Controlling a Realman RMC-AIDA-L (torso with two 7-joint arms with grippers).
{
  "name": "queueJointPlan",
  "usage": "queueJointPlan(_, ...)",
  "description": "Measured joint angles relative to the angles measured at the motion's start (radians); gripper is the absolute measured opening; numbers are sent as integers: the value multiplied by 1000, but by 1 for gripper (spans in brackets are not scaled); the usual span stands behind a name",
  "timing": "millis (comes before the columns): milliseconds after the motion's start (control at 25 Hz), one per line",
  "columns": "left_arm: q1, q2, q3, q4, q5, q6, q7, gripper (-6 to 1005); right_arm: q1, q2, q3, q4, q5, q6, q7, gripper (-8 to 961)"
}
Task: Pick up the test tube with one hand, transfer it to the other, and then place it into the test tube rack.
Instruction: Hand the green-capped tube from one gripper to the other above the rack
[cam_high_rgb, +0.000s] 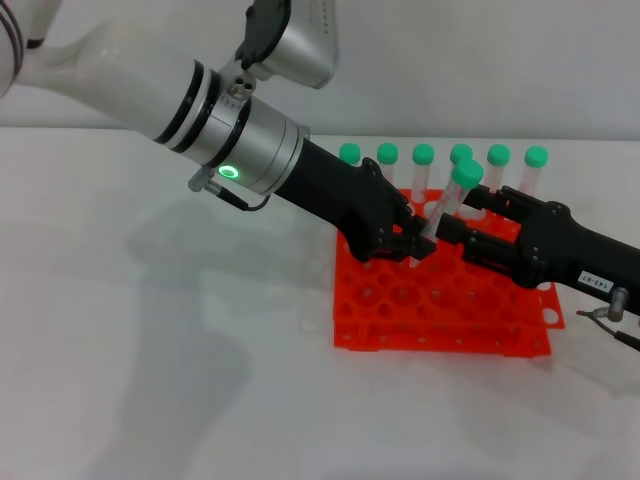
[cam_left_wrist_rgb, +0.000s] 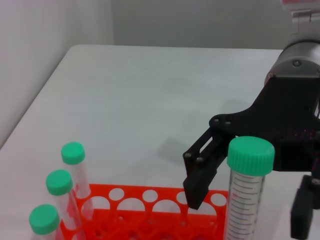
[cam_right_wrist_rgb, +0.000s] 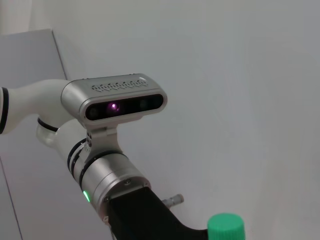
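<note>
My left gripper (cam_high_rgb: 416, 241), on the green-ringed arm, is shut on the lower part of the test tube (cam_high_rgb: 443, 208) and holds it tilted above the orange-red test tube rack (cam_high_rgb: 440, 315). The tube's green cap (cam_high_rgb: 466, 172) points up. My right gripper (cam_high_rgb: 463, 222), with the white label, reaches in from the right. It is open, with its fingers (cam_left_wrist_rgb: 200, 172) on either side of the tube (cam_left_wrist_rgb: 246, 195), just below the cap. The right wrist view shows only the cap (cam_right_wrist_rgb: 226, 228) and the left arm (cam_right_wrist_rgb: 115, 185).
Several identical green-capped tubes (cam_high_rgb: 423, 160) stand in the rack's back row; three of them show in the left wrist view (cam_left_wrist_rgb: 60, 187). The rack's front holes (cam_left_wrist_rgb: 150, 195) are open. A white tabletop (cam_high_rgb: 150, 380) surrounds the rack.
</note>
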Motion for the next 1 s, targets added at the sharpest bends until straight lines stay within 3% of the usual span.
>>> queueJointPlan(160, -6, -1, 0, 1, 5, -1, -1, 195, 2, 2, -1, 0, -2, 0, 0, 726)
queueJointPlan(360, -8, -1, 0, 16, 10, -1, -1, 195, 4, 3, -1, 0, -2, 1, 0, 723)
queueJointPlan(760, -7, -3, 0, 30, 23, -4, -9, 195, -7, 5, 1, 4, 4, 6, 0, 671)
queueJointPlan(1000, -2, -3, 0, 29, 28, -5, -12, 195, -12, 3, 1, 4, 5, 6, 0, 441)
